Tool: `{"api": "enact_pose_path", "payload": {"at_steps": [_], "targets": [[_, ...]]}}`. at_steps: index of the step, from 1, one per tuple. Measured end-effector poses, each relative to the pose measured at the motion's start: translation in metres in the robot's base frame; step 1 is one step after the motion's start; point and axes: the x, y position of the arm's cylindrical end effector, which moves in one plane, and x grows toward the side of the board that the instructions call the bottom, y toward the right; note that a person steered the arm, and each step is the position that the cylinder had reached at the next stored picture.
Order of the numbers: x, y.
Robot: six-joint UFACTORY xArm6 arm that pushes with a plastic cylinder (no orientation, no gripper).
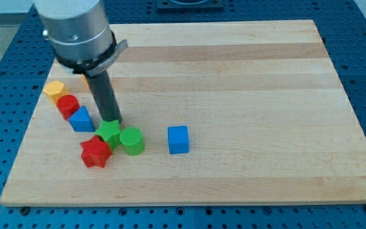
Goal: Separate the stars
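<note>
A dark rod's tip (112,121) rests at the top edge of a green star (108,133) on a pale wooden bench (246,76). The arm carries no pincer, only this rod.

The green star touches a red star (95,152), which lies just below it toward the view's left. A green cylinder (132,140) presses against the green star's right side. The stars have no clear long axis; their points splay evenly, and the exact facing is hard to read.

Above and to the left, a blue block (81,119), a red cylinder (68,106) and a yellow block (54,89) run in a slanting line toward the bench's left edge. A blue cube (178,139) stands apart on the right.

The red star sits near the bench's bottom edge. Bare wood stretches across the view's right and top.
</note>
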Motion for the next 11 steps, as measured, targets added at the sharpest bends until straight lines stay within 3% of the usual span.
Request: {"api": "enact_pose_path", "payload": {"at_steps": [1,2,3,4,5,6,8,11], "targets": [[0.007,-0.003],[0.007,-0.054],[0.047,-0.052],[0.081,0.033],[0.081,0.054],[0.057,0.001],[0.129,-0.054],[0.130,-0.010]]}}
